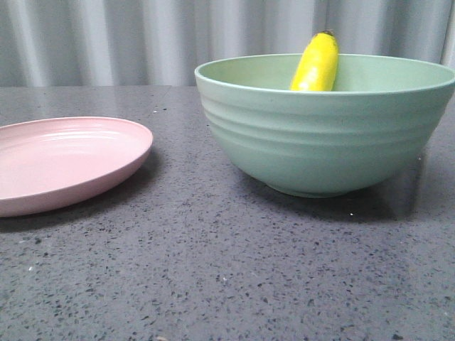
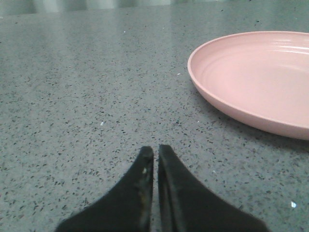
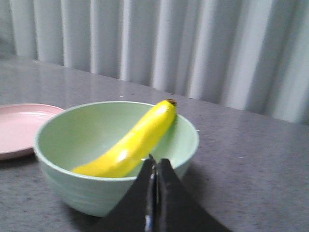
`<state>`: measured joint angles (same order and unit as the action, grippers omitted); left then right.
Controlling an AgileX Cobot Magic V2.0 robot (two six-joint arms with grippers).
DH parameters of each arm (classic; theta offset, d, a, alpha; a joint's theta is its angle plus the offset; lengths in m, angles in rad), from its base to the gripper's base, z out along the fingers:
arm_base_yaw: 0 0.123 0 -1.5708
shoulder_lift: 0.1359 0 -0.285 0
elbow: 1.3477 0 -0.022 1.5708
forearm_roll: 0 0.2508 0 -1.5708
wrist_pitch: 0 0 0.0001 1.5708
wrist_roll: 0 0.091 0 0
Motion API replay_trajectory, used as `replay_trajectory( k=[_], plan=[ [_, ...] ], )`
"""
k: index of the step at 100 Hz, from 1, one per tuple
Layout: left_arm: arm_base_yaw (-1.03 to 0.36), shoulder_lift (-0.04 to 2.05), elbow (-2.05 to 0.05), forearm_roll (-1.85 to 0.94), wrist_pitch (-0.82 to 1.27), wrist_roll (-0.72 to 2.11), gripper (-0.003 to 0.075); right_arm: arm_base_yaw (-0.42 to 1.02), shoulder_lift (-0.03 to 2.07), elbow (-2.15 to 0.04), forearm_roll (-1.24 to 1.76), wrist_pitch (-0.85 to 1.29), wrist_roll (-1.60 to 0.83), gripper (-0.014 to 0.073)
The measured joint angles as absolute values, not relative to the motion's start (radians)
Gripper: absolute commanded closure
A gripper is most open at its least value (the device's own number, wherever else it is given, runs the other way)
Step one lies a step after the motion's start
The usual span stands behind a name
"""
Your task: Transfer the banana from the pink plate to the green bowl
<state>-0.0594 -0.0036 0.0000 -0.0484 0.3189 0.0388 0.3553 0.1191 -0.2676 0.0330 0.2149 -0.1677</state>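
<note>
The yellow banana (image 1: 316,62) lies inside the green bowl (image 1: 323,138), leaning on its far wall with the dark tip above the rim; it also shows in the right wrist view (image 3: 130,142) in the bowl (image 3: 72,188). The pink plate (image 1: 64,162) sits empty to the left of the bowl, and also shows in the left wrist view (image 2: 256,79) and the right wrist view (image 3: 19,128). My left gripper (image 2: 156,151) is shut and empty, low over the table beside the plate. My right gripper (image 3: 155,162) is shut and empty, just outside the bowl's rim.
The dark speckled tabletop (image 1: 213,270) runs all round the plate and the bowl. A grey pleated curtain (image 1: 106,35) hangs behind the table's far edge. No arm shows in the front view.
</note>
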Motion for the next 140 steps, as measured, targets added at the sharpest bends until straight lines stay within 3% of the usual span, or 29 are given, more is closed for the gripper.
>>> replay_trajectory(
  k=[41,55,86,140],
  plan=[
    [-0.059,-0.004,0.0,-0.048,0.319,0.039,0.0741,-0.069,0.119,0.012,-0.042,-0.209,0.06,0.0659],
    [-0.059,-0.004,0.0,-0.048,0.319,0.039,0.0741,-0.135,0.077,0.011,-0.043,-0.123,0.106,0.0659],
    [-0.059,-0.004,0.0,-0.05,0.319,0.039,0.0741,-0.143,-0.01,0.011,-0.058,0.319,0.114,0.0659],
    [-0.059,-0.004,0.0,-0.05,0.319,0.039,0.0741,-0.143,-0.01,0.011,-0.059,0.328,0.114,0.0659]
  ],
)
